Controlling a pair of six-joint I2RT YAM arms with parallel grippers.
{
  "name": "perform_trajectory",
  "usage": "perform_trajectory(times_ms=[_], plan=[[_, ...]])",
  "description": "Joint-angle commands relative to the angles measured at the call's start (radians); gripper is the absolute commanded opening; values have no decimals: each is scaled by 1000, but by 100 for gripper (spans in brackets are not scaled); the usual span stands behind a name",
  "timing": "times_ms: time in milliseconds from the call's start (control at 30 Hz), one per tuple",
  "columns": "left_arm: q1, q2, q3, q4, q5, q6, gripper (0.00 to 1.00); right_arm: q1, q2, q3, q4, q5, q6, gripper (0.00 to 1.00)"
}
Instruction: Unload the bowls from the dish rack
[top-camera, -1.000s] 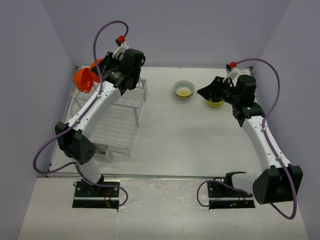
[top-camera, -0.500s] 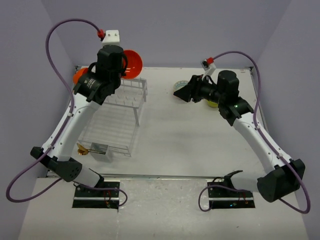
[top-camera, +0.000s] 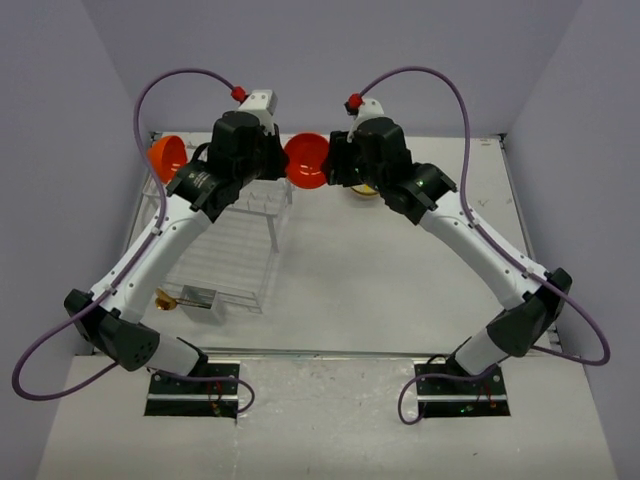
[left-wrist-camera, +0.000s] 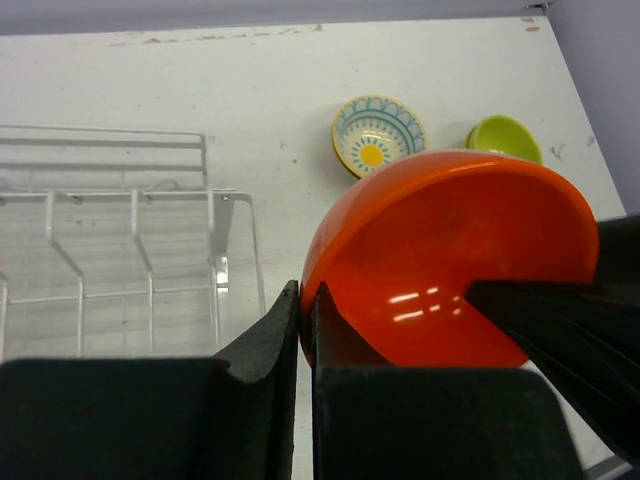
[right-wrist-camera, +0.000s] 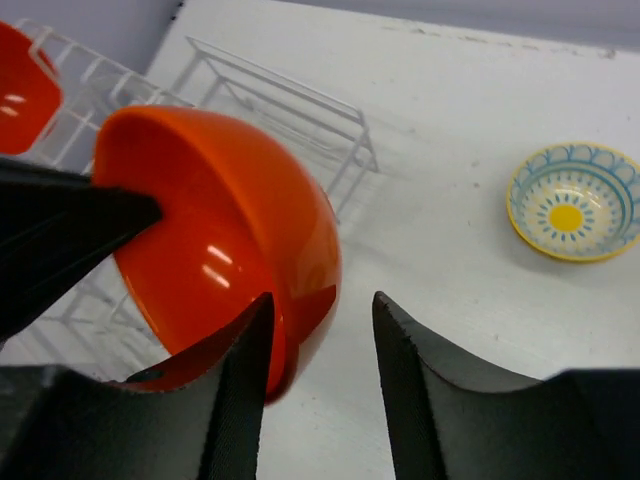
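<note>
Your right gripper (right-wrist-camera: 322, 305) is arriving beside the wire dish rack (top-camera: 225, 245), jaws apart, receiving the glossy orange bowl (left-wrist-camera: 440, 260) your left gripper (left-wrist-camera: 305, 292) is clamping.

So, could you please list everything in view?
dish rack: one, white wire, left side of table
cutlery holder: one, clear, rack's near edge
held orange bowl: one, orange, midair, right of rack's far end
racked orange bowl: one, orange, rack's far-left corner
patterned bowl: one, cream, blue and yellow, on table
green bowl: one, lime-green, beside patterned bowl
left gripper: one, black, shut on held bowl's rim
right gripper: one, black, open astride its opposite rim
</note>
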Motion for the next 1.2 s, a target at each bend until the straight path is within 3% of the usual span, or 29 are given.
perform_trajectory(times_ms=[0,33,67,133,167,267,300,333,367,400,500,667,700,733,767,900,1167], plan=[[-6,-53,-35,134,113,-33,0,12,51,71,-109,187,-49,44],[-6,-55,-40,137,116,-33,0,18,62,91,-125,199,-64,37],[-4,-56,-52,146,118,-30,0,20,78,99,-133,234,-69,18],[-6,-52,-58,148,107,-27,0,27,82,102,-147,263,-78,5],[-6,-50,-61,146,86,-24,0,27,71,91,-138,273,-80,0],[-6,-40,-57,151,78,-13,0,27,57,56,-109,273,-89,0],[-4,-38,-54,152,84,6,10,26,59,56,-110,273,-95,0],[-6,-40,-51,155,79,17,32,14,62,59,-116,273,-97,0],[-6,-43,-44,149,56,29,61,1,63,57,-125,264,-95,0],[-6,-52,-35,140,26,39,99,-17,62,54,-136,229,-89,0],[-6,-93,12,80,-120,83,100,-149,2,-62,-145,100,-58,0],[0,-205,6,-12,-571,129,100,-305,-56,-278,-150,-92,-81,0],[10,-214,3,-12,-573,131,100,-328,-49,-309,-152,-120,-87,0],[25,-218,-3,-35,-667,132,100,-351,-40,-335,-150,-159,-89,0],[54,-215,-11,-46,-685,134,100,-387,-27,-363,-150,-181,-92,0],[290,-187,-40,-105,-538,120,100,-421,86,-421,-147,-218,-77,0],[338,-233,-77,-86,-522,126,100,-483,295,-400,-95,-289,-42,0]])
